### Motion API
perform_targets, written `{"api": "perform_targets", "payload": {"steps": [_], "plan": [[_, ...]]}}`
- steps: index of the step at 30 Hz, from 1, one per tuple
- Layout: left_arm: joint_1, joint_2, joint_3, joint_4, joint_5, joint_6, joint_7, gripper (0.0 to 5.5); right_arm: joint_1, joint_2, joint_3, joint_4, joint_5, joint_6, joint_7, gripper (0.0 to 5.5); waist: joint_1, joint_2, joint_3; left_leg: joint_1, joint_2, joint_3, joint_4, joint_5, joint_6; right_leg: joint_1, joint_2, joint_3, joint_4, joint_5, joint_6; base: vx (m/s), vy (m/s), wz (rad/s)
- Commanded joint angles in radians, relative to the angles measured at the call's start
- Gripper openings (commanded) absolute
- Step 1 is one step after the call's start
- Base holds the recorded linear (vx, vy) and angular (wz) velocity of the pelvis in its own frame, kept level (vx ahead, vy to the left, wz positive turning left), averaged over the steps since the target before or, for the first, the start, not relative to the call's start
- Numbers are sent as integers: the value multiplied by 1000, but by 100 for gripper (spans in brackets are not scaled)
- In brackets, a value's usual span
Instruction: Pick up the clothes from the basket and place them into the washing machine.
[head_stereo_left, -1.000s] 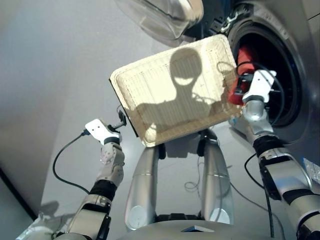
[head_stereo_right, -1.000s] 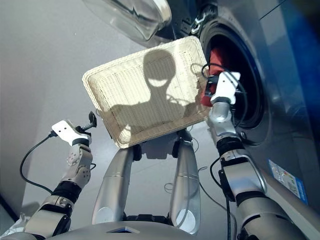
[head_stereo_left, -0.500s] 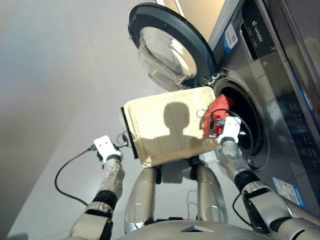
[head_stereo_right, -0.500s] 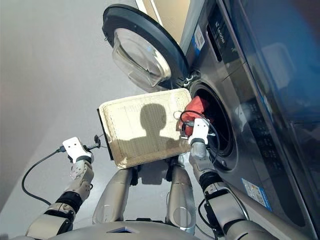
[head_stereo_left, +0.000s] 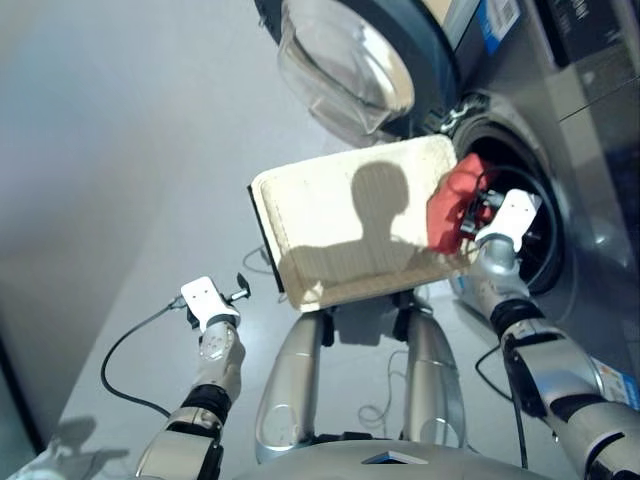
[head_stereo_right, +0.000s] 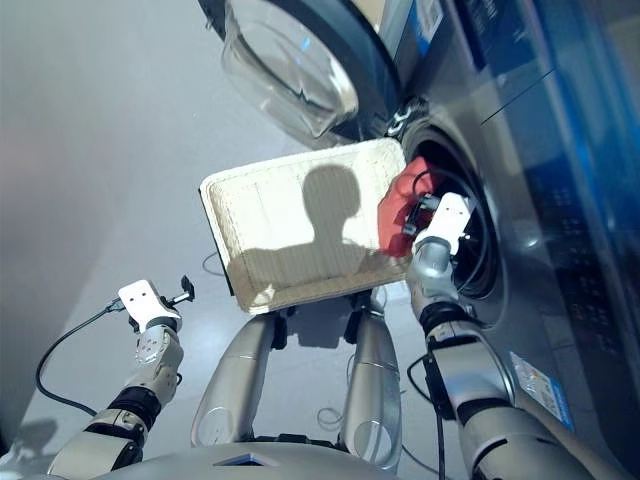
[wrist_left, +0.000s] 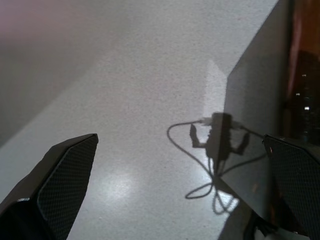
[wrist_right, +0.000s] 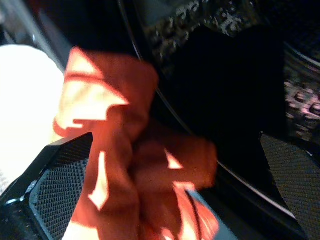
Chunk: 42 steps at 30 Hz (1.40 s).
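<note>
- At the drum mouth, head views: right gripper (head_stereo_left: 478, 212) carries the red cloth (head_stereo_left: 452, 202) between the basket (head_stereo_left: 340, 225) rim and the washing machine (head_stereo_right: 470, 190) opening. Basket looks bare. Versus half a second ago the cloth sits about the same; mostly the camera tilted.
- Left wrist view: left gripper (wrist_left: 170, 200) spread wide, empty, over floor.
- Right wrist view: fingers apart, cloth bunched between them; whether it's clamped, can't tell. Push deeper past the door seal before letting go.
</note>
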Motion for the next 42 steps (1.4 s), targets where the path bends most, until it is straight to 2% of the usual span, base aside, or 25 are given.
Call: {"api": "perform_targets", "payload": {"steps": [1, 7, 10, 15, 22, 27, 31, 32, 33, 34, 42], "plan": [[47, 41, 3, -39, -25, -29, -9, 550, -14, -45, 24, -44, 69, -48, 45, 550, 1, 3, -37, -43, -7, 4, -10, -12, -4, -21, 15, -25, 44, -45, 35, 0, 0, 0], [47, 39, -15, -78, -50, -20, -39, 550, -30, -51, 67, -72, 169, -45, 161, 550, 3, 6, -21, -80, -11, 3, 8, -16, -1, -61, 10, -19, 66, -47, 34, 0, 0, 0], [42, 43, -22, -91, -56, -18, -53, 550, -52, -63, 110, -63, 173, -20, 223, 550, 8, 8, -15, -91, -11, 4, 11, -16, -1, -73, 7, -20, 69, -45, 35, 0, 0, 0], [33, 46, -30, -104, -57, -9, -76, 550, -69, -90, 204, -59, 85, 16, 286, 550, 12, 5, -13, -101, -12, 7, 10, -14, -1, -84, 6, -21, 69, -43, 34, 0, 0, 0], [28, 47, -35, -120, -52, -2, -114, 550, -88, -153, 401, -115, -133, 59, 395, 550, 22, -1, -16, -109, -15, 3, 1, -6, -2, -93, 6, -26, 64, -42, 33, 0, 0, 0], [23, 46, -35, -113, -47, -6, -119, 550, -90, -162, 409, -102, -171, 60, 393, 550, 24, -3, -19, -112, -16, -1, -1, -6, -2, -97, 6, -26, 65, -44, 32, 0, 0, 0], [9, 49, -33, -100, -55, -11, -116, 550, -106, -137, 329, -34, -92, 59, 379, 550, 24, 0, -21, -107, -15, -1, -16, -4, -4, -97, 7, -27, 58, -43, 35, 0, 0, 0], [7, 50, -32, -99, -56, -12, -116, 550, -108, -130, 309, -17, -72, 59, 378, 472, 25, 0, -22, -107, -15, -1, -16, -4, -5, -97, 7, -27, 59, -44, 35, 0, 0, 0], [7, 50, -32, -99, -56, -13, -116, 550, -109, -130, 309, -17, -71, 59, 378, 214, 25, -1, -22, -107, -15, -1, -16, -4, -5, -97, 7, -27, 59, -44, 35, 0, 0, 0], [5, 52, -29, -95, -56, -12, -114, 550, -123, -122, 274, 15, -39, 59, 370, 0, 26, 0, -23, -106, -14, -1, -17, -6, -5, -98, 9, -26, 60, -45, 35, 0, 0, 0], [11, 55, -19, -82, -62, -10, -106, 550, -139, -92, 197, 54, 29, 49, 334, 0, 21, -1, -26, -106, -13, -1, -11, -14, -5, -99, 14, -23, 63, -48, 34, 0, 0, 0]]}}
